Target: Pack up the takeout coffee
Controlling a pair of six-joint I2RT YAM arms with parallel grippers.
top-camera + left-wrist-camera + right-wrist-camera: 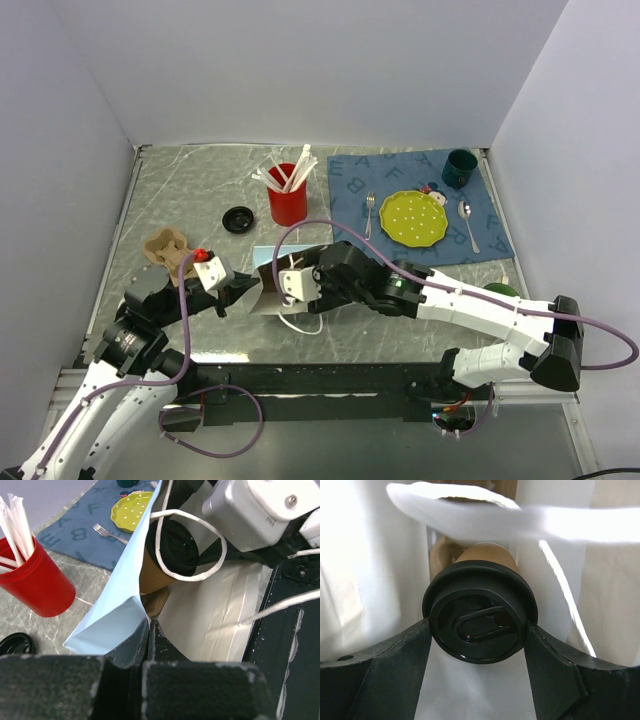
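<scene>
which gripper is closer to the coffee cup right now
Right. The right gripper clamps the takeout coffee on both sides, inside the bag. The left gripper pinches the bag's edge, beside the cup.

One coffee point(480, 625), one bag point(115, 605), one plate point(414, 217), one fork point(370, 215)

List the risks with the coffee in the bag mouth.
1. The right tool seems to hold the takeout coffee by its lid alone; the lid could pop off.
2. The handle loop lies around the lid; pulling out may snag it and drag the bag.
3. The left tool pinches just one bag edge, so the mouth could sag shut.
</scene>
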